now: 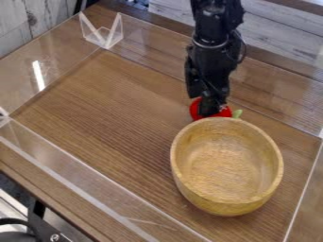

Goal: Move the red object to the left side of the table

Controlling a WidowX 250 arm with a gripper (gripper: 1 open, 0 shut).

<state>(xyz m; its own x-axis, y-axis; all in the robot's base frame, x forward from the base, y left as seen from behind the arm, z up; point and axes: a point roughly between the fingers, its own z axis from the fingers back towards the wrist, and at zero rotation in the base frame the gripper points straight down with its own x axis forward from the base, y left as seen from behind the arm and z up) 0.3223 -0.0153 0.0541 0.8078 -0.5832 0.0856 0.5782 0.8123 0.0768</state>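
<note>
- A black robot arm (217,26) reaches down from the top of the frame over a brown wood-grain table (108,109), its gripper (212,102) lowered to a red toy fruit (206,111).
- The gripper's fingers are down at the fruit, dark against its upper part and hiding some of it; whether they stand apart or are clamped on it cannot be told from this angle.
- The fruit sits right of center in the frame, just beyond the upper rim of the bowl and outside it; whether fruit and bowl touch is unclear.
- A small green leafy tip (237,112) shows at the fruit's right side, as seen in the frame.
- The light wooden bowl (228,168), round and far larger than the fruit, stands upright at the lower right, its pale inside facing the camera.
- A clear, angular plastic piece (102,32) stands near the table's upper left corner, well apart from fruit and bowl.
- Low clear walls (94,177) edge the tabletop, catching pale streaks of light.
- Black cables (18,223) curl at the lower left, outside the walls.
</note>
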